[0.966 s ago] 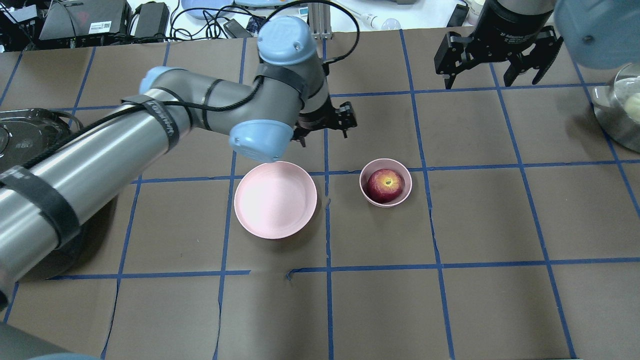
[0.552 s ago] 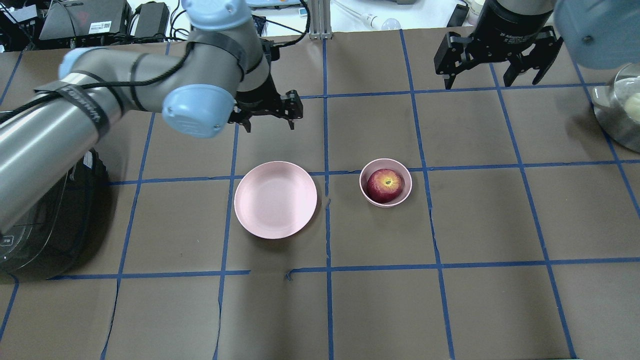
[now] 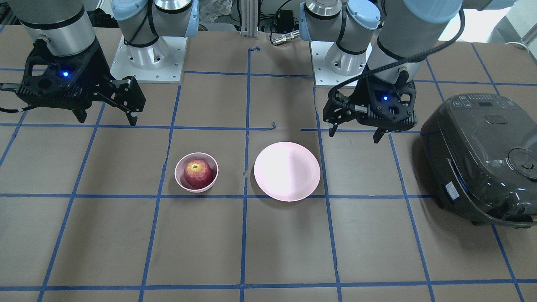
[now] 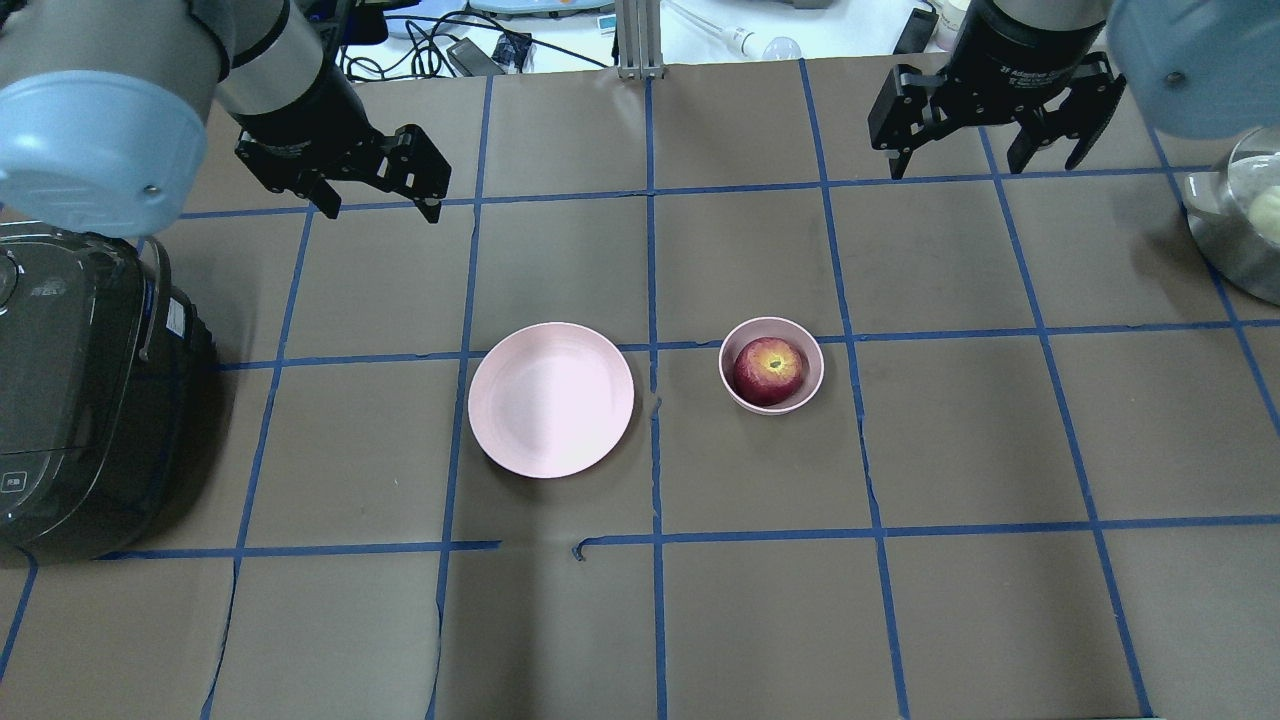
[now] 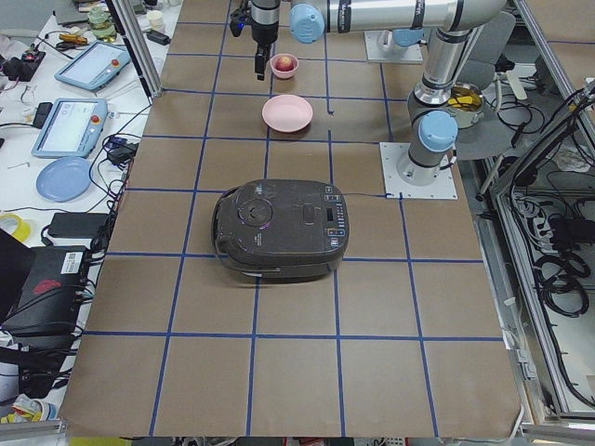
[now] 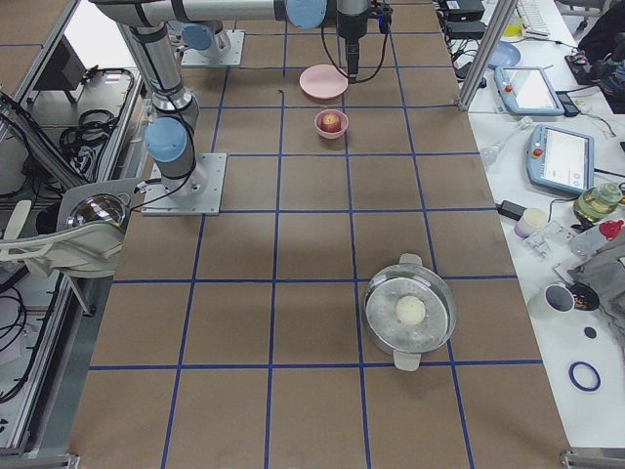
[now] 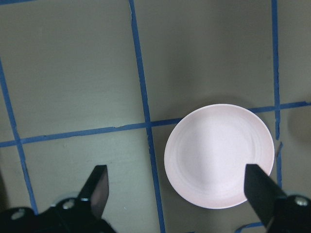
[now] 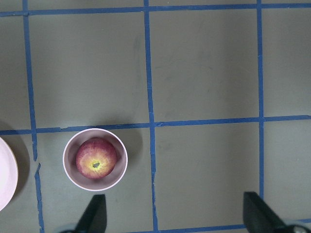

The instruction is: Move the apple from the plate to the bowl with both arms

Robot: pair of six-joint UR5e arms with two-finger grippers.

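Observation:
The red apple (image 4: 769, 370) sits inside the small pink bowl (image 4: 800, 404), right of the table's middle. The wide pink plate (image 4: 551, 400) lies empty to the bowl's left. My left gripper (image 4: 381, 210) is open and empty, hanging above the table beyond and to the left of the plate. My right gripper (image 4: 985, 165) is open and empty, high over the far right, beyond the bowl. The left wrist view shows the plate (image 7: 218, 155) between the open fingers (image 7: 97, 187). The right wrist view shows the apple (image 8: 96, 158) in the bowl (image 8: 69, 171).
A dark rice cooker (image 4: 80, 400) stands at the table's left edge, near the left arm. A metal pot with a glass lid (image 4: 1240, 220) stands at the far right edge. Cables and devices lie beyond the table's far edge.
My left arm has swung away from above the plate to the far left and uncovered the rice cooker. Its gripper stays open. The right gripper, apple, bowl and plate have not moved.

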